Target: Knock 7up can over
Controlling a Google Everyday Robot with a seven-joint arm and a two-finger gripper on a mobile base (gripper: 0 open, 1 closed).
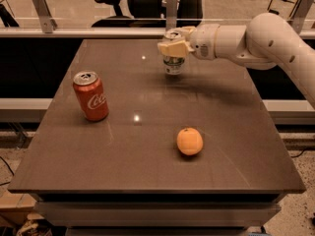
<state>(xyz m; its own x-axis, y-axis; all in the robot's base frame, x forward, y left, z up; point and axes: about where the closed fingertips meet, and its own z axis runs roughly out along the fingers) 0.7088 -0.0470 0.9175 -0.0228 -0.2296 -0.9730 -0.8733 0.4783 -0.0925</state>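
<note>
The 7up can [173,64], silver-white with green bands, is held upright just above the far middle of the dark table [147,151]. My gripper [172,46] reaches in from the right on a white arm [256,38] and is closed around the can's upper half, with the silver top showing just above it. The can's lower half shows below the fingers [165,47]. Its base is just clear of the table.
A red Coca-Cola can [91,96] stands upright at the left of the table. An orange [189,141] lies front of centre. A rail and office chairs [147,4] stand behind the far edge.
</note>
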